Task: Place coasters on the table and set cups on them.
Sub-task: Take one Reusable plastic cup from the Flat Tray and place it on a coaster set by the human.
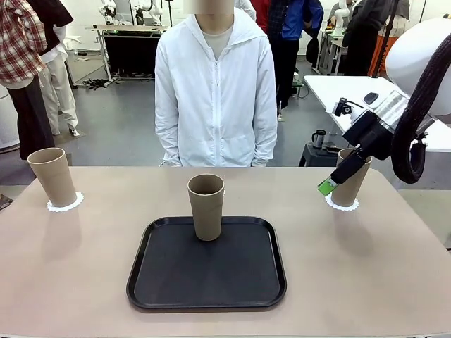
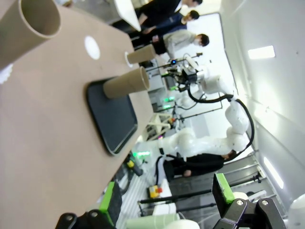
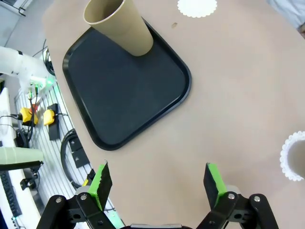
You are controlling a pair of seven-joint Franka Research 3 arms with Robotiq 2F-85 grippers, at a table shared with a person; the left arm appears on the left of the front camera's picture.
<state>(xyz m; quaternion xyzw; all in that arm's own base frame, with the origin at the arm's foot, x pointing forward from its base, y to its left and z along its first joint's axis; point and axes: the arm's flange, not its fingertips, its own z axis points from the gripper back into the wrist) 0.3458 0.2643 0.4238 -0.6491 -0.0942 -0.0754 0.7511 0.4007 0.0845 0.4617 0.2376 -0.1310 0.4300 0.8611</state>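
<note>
Three tan cups are in view. One cup [image 1: 51,176] stands on a white coaster [image 1: 65,204] at the table's [image 1: 366,267] far left. Another cup [image 1: 206,206] stands on the black tray [image 1: 211,282]. The third cup [image 1: 350,179] stands on a coaster [image 1: 342,205] at the right. My right gripper [image 1: 330,184] hovers just left of that cup, open and holding nothing; in the right wrist view it [image 3: 157,183] hangs over bare table, with that coaster's [image 3: 291,155] edge at the right. A bare coaster [image 3: 197,5] lies beyond the tray. My left gripper [image 2: 165,198] is open and empty.
A person in a white jacket [image 1: 215,91] stands at the far side, hands down. A white-topped table [image 1: 352,88], with a small dark mug [image 1: 319,138] on a black stand beside it, stands beyond the right corner. Bare table lies on both sides of the tray and in front of it.
</note>
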